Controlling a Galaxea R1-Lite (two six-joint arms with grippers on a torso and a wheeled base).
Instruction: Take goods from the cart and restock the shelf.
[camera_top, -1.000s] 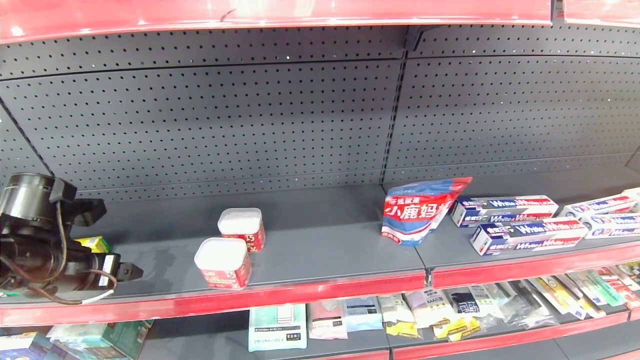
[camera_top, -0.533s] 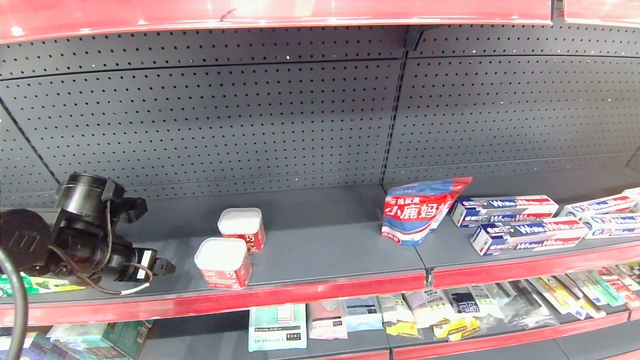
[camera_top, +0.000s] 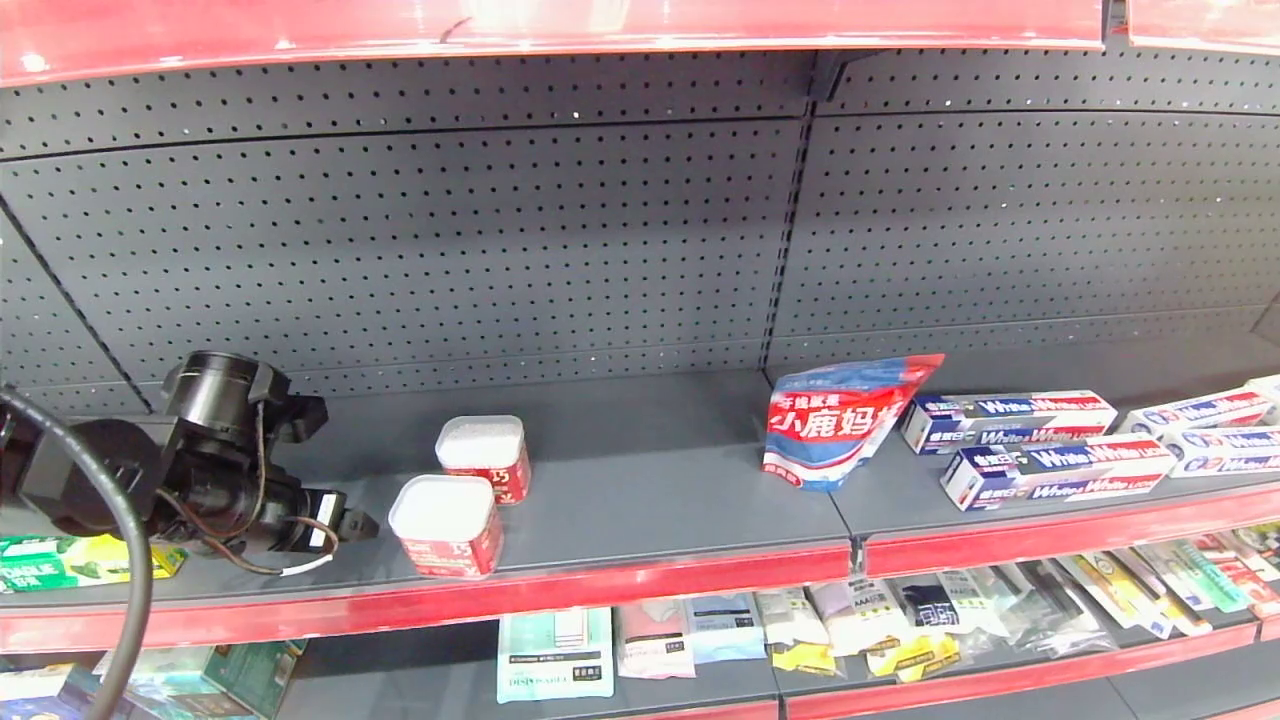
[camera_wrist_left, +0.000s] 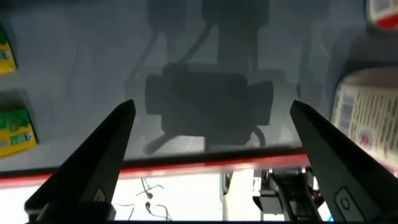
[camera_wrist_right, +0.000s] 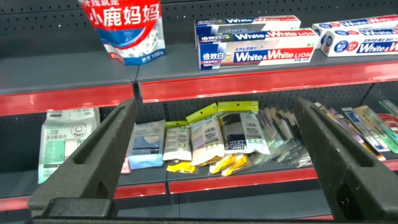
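Where the shelf (camera_top: 640, 480) begins at the far left, a green toothpaste box (camera_top: 70, 562) lies flat on the grey deck, partly hidden by the left arm.

Left arm: enters from the left edge and sits low over the deck with the wrist tipped steeply down. A black cable (camera_top: 130, 560) loops down in front of it. The left gripper (camera_top: 347, 520) points mostly down at the deck, left of the front canister, near it but apart. In the wrist view its fingers are spread wide with nothing between them, over bare deck and the red front lip.

Front canister (camera_top: 446, 527): red with a white lid, upright near the front edge. Rear canister (camera_top: 483, 457): same type, upright, just behind and slightly right, with a small gap between the two.

Pouch (camera_top: 838, 420): red and blue, standing mid-shelf, leaning a little. Just to its right, blue-and-white toothpaste cartons (camera_top: 1060, 472) lie flat in rows out to the right edge.

Lower tier: small packets (camera_top: 870, 610) in a row.

Right gripper (camera_wrist_right: 216, 102): fingers wide apart and empty, facing the shelf front at lower-tier height, with the pouch and cartons above it.
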